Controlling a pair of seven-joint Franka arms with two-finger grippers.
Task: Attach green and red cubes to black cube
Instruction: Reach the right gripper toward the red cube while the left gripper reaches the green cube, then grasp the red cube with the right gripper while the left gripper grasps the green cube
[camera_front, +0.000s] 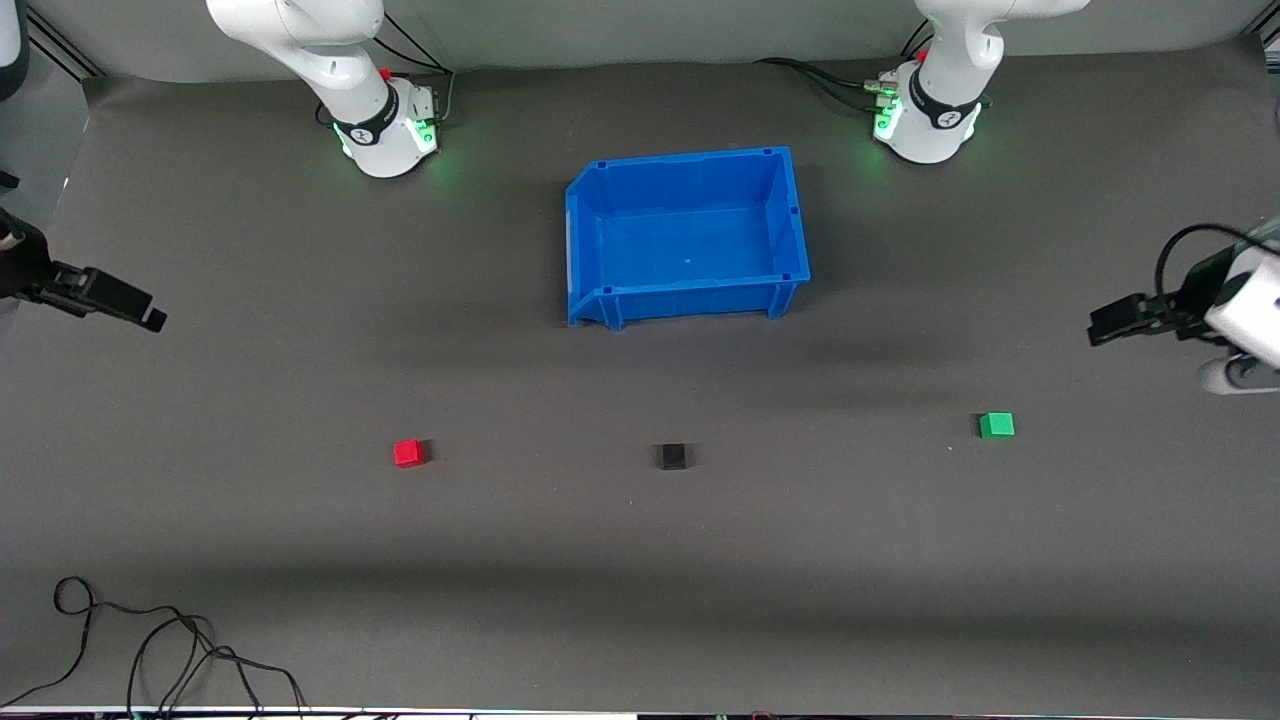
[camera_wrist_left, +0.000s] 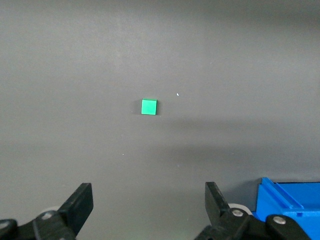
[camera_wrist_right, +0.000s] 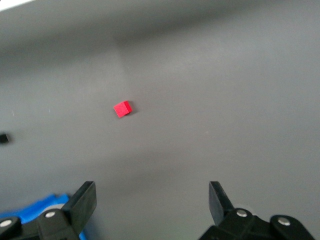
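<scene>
Three small cubes lie in a row on the grey mat, nearer the front camera than the blue bin. The black cube (camera_front: 673, 457) (camera_wrist_right: 3, 138) is in the middle. The red cube (camera_front: 409, 453) (camera_wrist_right: 122, 108) lies toward the right arm's end and the green cube (camera_front: 996, 425) (camera_wrist_left: 149, 107) toward the left arm's end. All three stand apart and untouched. My left gripper (camera_front: 1098, 328) (camera_wrist_left: 148, 192) hangs open and empty above the mat near the green cube. My right gripper (camera_front: 152, 319) (camera_wrist_right: 152, 189) hangs open and empty at its end of the table, above the mat near the red cube.
An empty blue bin (camera_front: 690, 300) (camera_wrist_left: 287, 197) (camera_wrist_right: 35, 210) stands mid-table between the two arm bases. Loose black cables (camera_front: 160, 650) lie at the table's front edge toward the right arm's end.
</scene>
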